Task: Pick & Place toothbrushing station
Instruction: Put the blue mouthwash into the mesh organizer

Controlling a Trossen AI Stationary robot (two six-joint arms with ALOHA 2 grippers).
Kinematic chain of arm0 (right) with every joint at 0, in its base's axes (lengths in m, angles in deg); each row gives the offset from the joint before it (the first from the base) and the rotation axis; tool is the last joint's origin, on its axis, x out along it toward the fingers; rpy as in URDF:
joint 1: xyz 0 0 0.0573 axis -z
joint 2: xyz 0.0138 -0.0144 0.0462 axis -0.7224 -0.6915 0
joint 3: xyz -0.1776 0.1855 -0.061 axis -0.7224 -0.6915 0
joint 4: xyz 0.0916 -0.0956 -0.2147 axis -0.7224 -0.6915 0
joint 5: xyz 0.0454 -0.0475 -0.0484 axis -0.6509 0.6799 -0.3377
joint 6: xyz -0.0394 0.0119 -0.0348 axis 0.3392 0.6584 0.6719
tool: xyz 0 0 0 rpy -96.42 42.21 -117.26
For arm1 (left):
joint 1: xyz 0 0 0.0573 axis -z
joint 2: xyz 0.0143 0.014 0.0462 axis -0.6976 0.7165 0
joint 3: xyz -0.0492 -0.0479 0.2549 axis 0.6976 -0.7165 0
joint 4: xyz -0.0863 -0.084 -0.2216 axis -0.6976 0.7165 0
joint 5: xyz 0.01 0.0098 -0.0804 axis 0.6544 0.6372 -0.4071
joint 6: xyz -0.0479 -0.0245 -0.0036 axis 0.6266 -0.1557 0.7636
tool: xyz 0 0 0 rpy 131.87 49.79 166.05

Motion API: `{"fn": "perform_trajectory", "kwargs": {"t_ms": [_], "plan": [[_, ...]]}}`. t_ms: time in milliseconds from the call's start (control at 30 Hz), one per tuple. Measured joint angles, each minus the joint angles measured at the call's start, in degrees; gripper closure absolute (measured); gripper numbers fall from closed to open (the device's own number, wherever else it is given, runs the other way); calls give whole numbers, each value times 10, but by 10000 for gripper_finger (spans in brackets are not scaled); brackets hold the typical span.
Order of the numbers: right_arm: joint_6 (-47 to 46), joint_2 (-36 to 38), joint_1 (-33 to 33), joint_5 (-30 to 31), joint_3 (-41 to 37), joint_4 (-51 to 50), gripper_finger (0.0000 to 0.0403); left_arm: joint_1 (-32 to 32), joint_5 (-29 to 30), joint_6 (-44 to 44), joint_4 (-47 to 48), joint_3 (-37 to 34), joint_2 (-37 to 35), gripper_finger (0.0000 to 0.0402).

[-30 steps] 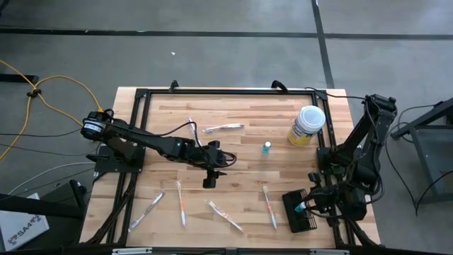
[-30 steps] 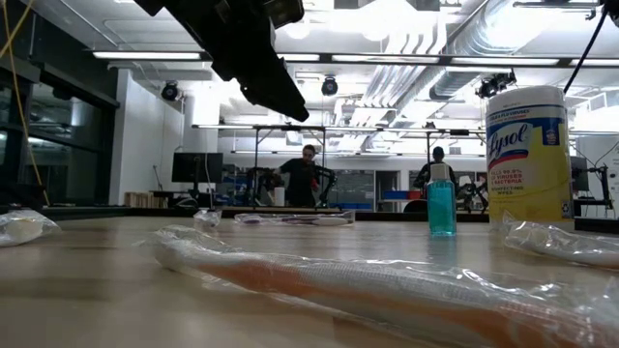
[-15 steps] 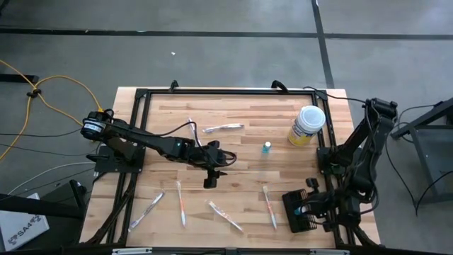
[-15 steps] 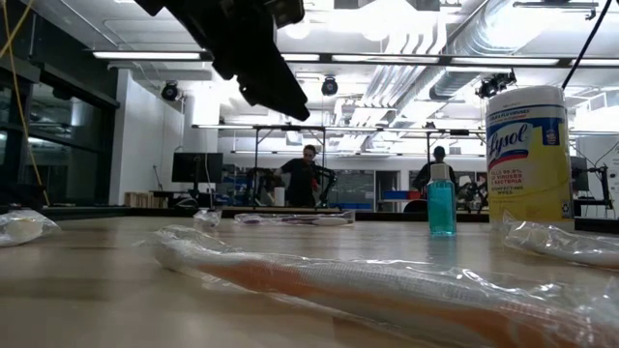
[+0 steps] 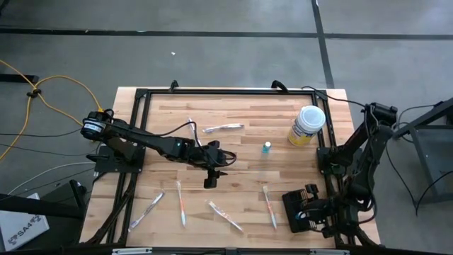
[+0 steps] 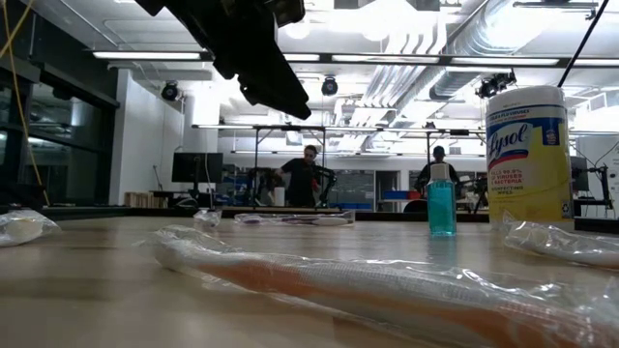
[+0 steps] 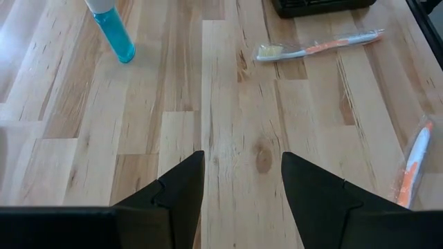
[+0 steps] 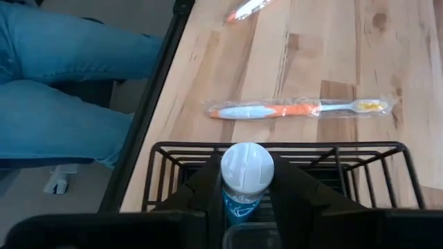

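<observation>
The toothbrushing station point(image 5: 299, 212), a black wire basket at the worktop's point(image 5: 241, 149) near right corner, is judged light, rigid and best gripped by its rim. Above it, a white-capped tube point(image 8: 246, 174) is held in the right hand point(image 8: 242, 181). The left hand point(image 7: 242, 181) hangs wide, mid-worktop.

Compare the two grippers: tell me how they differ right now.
The left gripper hangs open and empty above bare wood mid-table; the right gripper is shut on a white-capped blue tube. The left is far from the black wire basket; the right is over it, at the table's near right corner. Both have dark fingers.
</observation>
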Motion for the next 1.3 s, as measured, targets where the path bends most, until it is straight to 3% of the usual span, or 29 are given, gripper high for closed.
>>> {"fn": "perform_trajectory", "kwargs": {"t_ms": [467, 1300], "plan": [[-20, -46, -2, 8, 0, 15, 317, 0, 0, 0, 1, 0, 0, 215], [-49, -47, -2, -7, 0, 14, 303, 0, 0, 0, 0, 0, 0, 215]]}}
